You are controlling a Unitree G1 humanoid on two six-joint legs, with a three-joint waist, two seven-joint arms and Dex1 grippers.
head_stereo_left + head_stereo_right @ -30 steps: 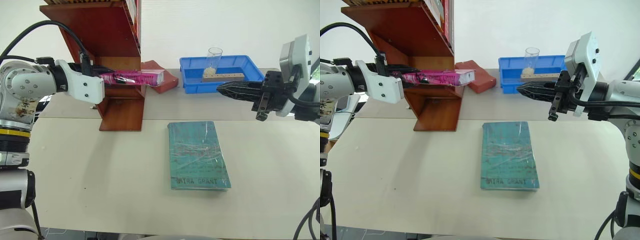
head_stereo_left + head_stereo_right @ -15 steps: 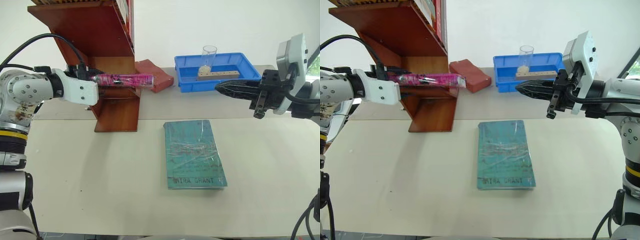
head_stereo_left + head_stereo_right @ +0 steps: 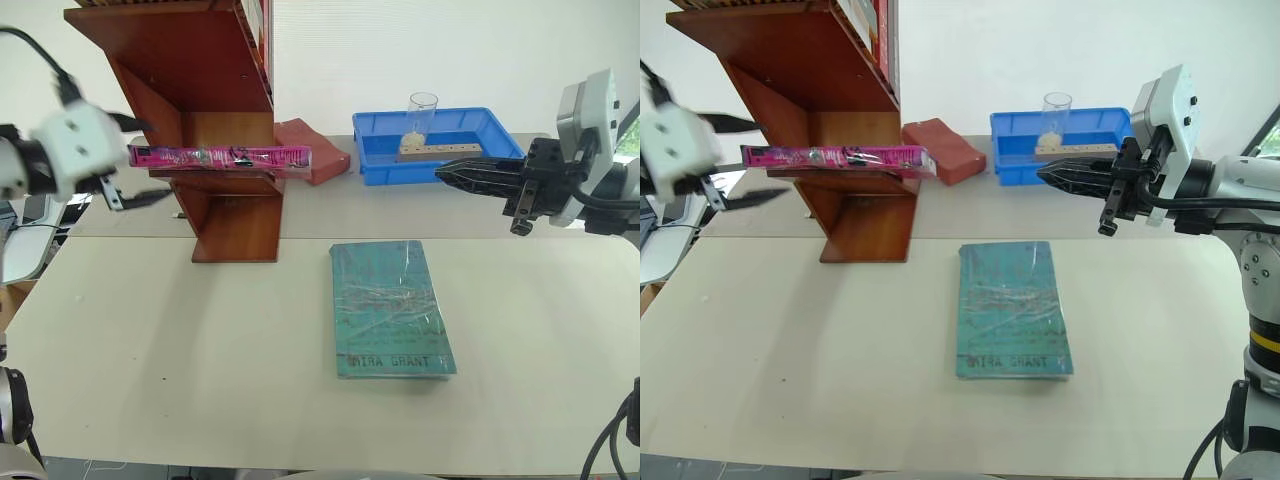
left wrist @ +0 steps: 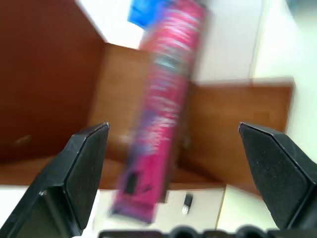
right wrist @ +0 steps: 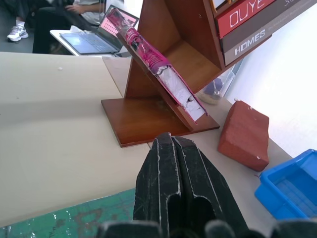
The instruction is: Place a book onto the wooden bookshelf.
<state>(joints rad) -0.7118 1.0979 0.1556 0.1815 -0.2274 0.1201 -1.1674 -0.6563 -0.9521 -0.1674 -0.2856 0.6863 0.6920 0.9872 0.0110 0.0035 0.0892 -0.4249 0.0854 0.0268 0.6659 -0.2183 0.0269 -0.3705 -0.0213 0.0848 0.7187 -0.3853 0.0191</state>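
Book (image 3: 218,156) lies flat on the lower tier of the bookshelf (image 3: 215,90), long axis crosswise, one end jutting toward the red block (image 3: 312,150). Left gripper (image 3: 128,160) is spread wide, clear of it; right gripper (image 3: 445,175) is closed, empty.

office-like lab: laptop (image 5: 94,42), seated people (image 5: 54,12), worktable (image 3: 200,340)

The bright pink paperback book (image 3: 218,156) lies flat on a low tier of the tall reddish-brown wooden bookshelf (image 3: 205,70), its ends overhanging both slanted side panels. The bookshelf stands on the pale surface (image 3: 200,340), with other books on a tier above.
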